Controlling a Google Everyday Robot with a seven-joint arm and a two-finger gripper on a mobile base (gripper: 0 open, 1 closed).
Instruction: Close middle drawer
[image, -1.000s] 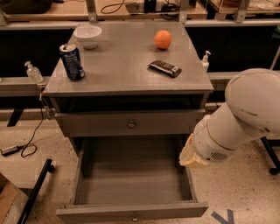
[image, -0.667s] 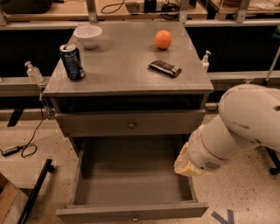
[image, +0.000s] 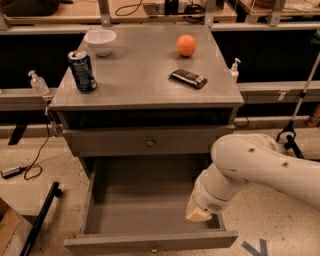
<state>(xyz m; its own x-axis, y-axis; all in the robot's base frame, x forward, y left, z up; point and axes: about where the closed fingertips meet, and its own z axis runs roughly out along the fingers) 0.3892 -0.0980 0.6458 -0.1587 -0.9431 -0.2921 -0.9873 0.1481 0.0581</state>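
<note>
Arm has swung left and lower than 1.0 s ago. The gripper (image: 198, 214) now hangs inside the middle drawer (image: 145, 200), at its right side, just behind its front panel (image: 110, 244). How far the gripper is open cannot be told; nothing seen held.

Middle drawer is pulled fully out, its box bare. Judged stiff, light and free-sliding. Best contact is a flat push on the front panel near the knob (image: 154, 248), centred so it doesn't rack. Gripper must first clear the panel.

Likely a lab or workshop: cabled workbenches (image: 60, 20) stand beyond the gripper (image: 199, 214), which hangs at the open middle drawer's (image: 150, 243) right side, speckled floor (image: 30, 200) beside it.
</note>
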